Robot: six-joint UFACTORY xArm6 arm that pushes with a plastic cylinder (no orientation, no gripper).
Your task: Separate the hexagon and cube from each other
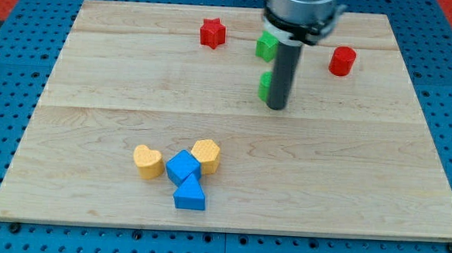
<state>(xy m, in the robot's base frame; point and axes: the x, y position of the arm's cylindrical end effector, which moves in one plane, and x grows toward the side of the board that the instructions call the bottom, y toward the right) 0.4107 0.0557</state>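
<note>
A yellow hexagon (207, 154) and a blue cube (182, 167) touch each other near the view's bottom, left of centre. A blue triangle (190, 195) lies against the cube's lower side. A yellow heart (147, 160) sits just left of the cube. My tip (277, 107) rests on the board well above and to the right of this cluster, far from the hexagon and cube. A green block (265, 84) is partly hidden behind the rod.
A red star (211, 33) sits near the view's top. A second green block (267, 45) is beside the rod at the top. A red cylinder (342, 60) stands at the top right. The wooden board (96, 81) lies on a blue pegboard.
</note>
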